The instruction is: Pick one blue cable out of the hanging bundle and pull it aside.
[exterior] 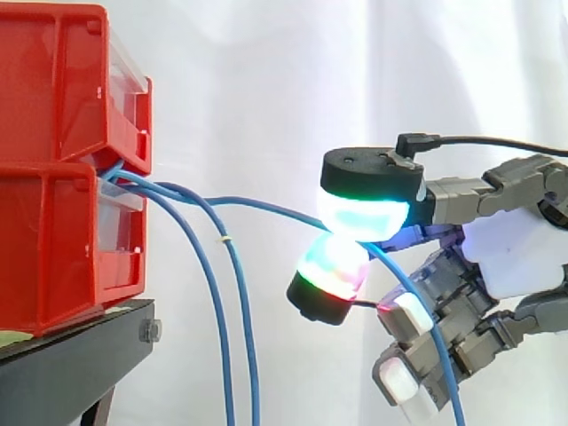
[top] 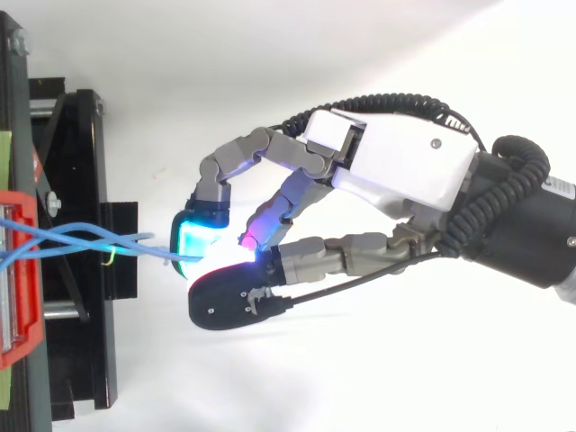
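Hand (top: 405,171) in tight pinch on blue cable (exterior: 266,206), aside from hanging bundle (exterior: 220,337).

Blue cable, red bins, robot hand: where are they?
red bins (exterior: 53,89), side view, upper bin's side wall
blue cable (exterior: 266,206), side view, middle of the stretch pulled sideways
hand (top: 405,166), top view, its white back

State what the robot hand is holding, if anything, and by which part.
The robot hand pinches one blue cable between its fingertips, partway along its length.

Blue cable (exterior: 266,206) runs off the bottom edge.
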Robot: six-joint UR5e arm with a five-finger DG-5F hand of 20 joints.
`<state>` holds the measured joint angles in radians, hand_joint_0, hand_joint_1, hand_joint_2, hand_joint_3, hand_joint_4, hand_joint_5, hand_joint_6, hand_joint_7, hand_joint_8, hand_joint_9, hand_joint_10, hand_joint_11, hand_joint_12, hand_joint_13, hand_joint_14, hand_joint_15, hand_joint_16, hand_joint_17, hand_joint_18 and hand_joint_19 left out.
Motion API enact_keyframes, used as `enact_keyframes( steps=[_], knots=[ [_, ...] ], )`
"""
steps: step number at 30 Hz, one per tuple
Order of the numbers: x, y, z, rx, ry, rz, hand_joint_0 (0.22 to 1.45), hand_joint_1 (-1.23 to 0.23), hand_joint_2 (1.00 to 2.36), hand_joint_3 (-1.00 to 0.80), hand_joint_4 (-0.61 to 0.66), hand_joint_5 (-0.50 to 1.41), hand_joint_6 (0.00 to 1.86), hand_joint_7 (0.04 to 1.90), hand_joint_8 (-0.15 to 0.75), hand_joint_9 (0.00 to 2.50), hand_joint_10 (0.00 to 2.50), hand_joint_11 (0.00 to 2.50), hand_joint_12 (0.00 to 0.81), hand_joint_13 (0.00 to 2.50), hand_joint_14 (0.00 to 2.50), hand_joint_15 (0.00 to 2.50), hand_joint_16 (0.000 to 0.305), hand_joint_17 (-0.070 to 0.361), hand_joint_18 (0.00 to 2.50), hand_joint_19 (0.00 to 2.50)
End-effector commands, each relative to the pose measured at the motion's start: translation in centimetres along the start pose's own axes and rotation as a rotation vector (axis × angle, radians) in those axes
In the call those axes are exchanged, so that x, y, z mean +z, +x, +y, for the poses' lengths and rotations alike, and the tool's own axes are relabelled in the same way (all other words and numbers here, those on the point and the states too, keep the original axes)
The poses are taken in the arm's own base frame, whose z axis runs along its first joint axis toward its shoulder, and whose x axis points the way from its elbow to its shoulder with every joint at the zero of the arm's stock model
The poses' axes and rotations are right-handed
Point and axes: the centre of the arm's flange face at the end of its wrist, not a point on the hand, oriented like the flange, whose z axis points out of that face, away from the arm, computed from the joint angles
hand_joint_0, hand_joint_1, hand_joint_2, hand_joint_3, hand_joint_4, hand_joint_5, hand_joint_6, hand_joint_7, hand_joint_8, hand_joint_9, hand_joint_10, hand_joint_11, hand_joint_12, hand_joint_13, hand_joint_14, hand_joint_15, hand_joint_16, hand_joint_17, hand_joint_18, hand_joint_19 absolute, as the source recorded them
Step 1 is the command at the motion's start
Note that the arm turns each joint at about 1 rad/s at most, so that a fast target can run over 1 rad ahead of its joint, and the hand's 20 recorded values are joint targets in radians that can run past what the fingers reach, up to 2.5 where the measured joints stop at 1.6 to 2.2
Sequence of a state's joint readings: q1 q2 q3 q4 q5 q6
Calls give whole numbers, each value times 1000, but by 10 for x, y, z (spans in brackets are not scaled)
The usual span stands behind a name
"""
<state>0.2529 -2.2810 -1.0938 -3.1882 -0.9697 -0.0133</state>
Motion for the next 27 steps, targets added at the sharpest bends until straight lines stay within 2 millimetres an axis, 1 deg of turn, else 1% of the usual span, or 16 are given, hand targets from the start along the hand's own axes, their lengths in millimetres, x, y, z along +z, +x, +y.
enact_keyframes(
  steps=[1,27],
  knots=[
    [0,-1,-1,-1,1,-1,759,-871,1022,-36,-174,-91,986,1152,251,1238,28,823,306,946,26,636,47,106,740,525],
    [0,0,-2,-3,2,-2,753,-870,1021,-30,-175,-90,989,1136,252,1238,27,824,307,939,27,636,48,107,746,517]
  ],
)
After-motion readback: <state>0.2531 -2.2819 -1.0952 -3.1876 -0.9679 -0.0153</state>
